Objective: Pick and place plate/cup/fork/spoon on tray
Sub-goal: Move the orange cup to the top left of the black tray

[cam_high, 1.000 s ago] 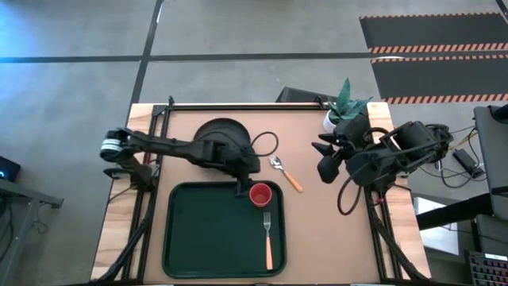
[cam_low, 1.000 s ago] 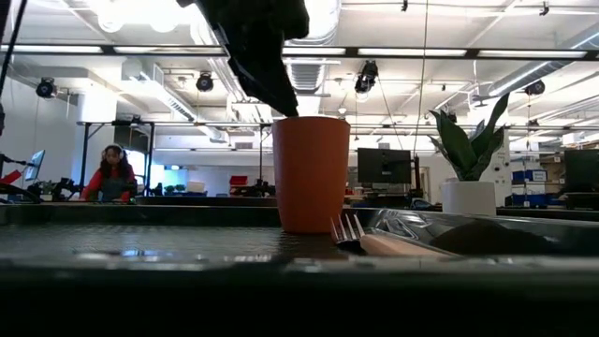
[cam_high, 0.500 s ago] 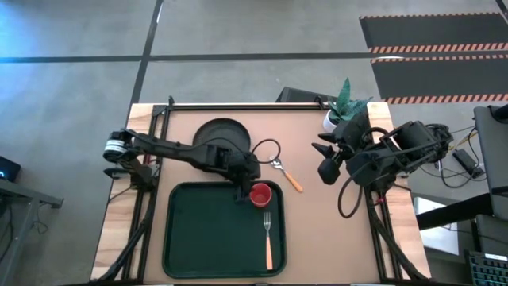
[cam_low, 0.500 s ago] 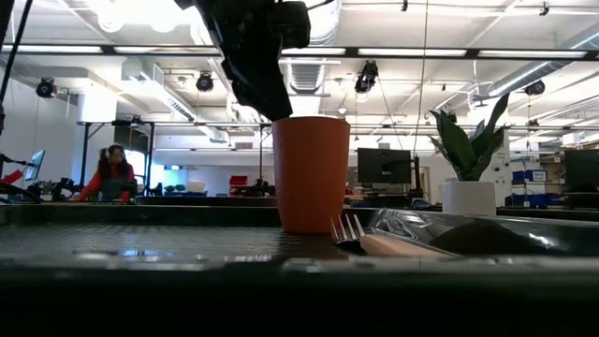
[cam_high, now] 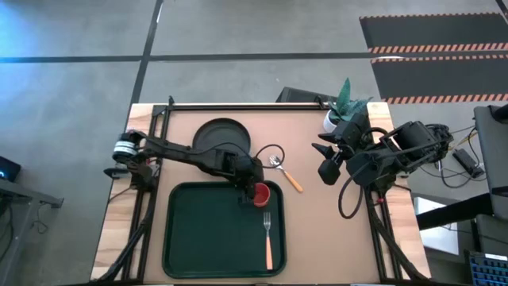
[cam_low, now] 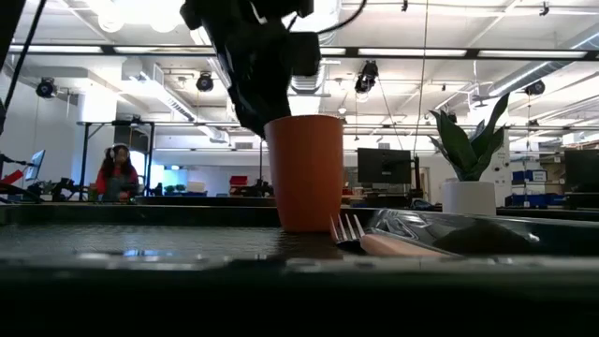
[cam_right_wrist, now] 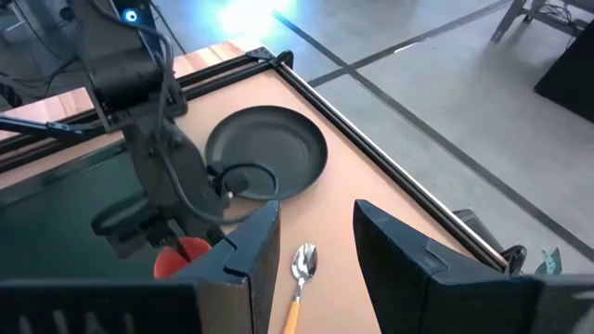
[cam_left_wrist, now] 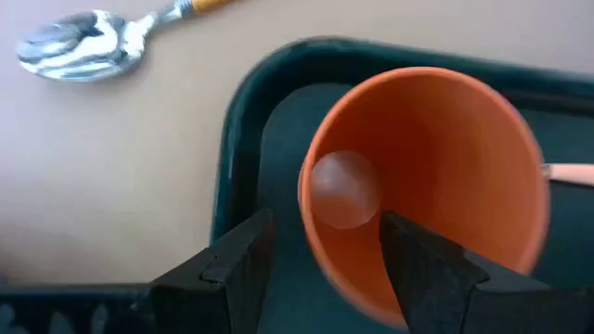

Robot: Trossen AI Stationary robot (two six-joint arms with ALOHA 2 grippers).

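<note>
The cup (cam_high: 260, 194) is small, round and red; in the low view (cam_low: 305, 173) it looks more orange and is wider at the mouth than at the base. It stands in the far right corner of the tray (cam_high: 198, 238), a large dark green rectangle with rounded corners and a raised rim. In the low view the cup leans a little. The left pincer (cam_high: 248, 191) is at the cup's left side. In the left wrist view its two dark fingers (cam_left_wrist: 232, 278) stand apart with the wall of the cup (cam_left_wrist: 422, 190) between them, one finger inside and one outside, so the pincer straddles the rim; a firm pinch I cannot confirm.

The fork (cam_high: 268, 234), with silver tines and an orange handle, lies on the tray near the right rim, just on the near side of the cup. The spoon (cam_high: 284, 172) lies on the bare bench beyond the tray's far right corner, its silver bowl toward the left. The plate (cam_high: 218, 137), round and dark with a raised rim, lies on the bench beyond the tray, toward the far left.

The right pincer (cam_high: 324, 149) waits above the right side of the bench, its fingers spread and holding nothing, beside a white pot with a green plant (cam_high: 343, 103).

The bench (cam_high: 317, 230) is light brown wood. The floor (cam_high: 238, 32) around it is grey, and in the low view a large hall with ceiling lights is behind, where a person (cam_low: 114, 173) sits at a far desk.
</note>
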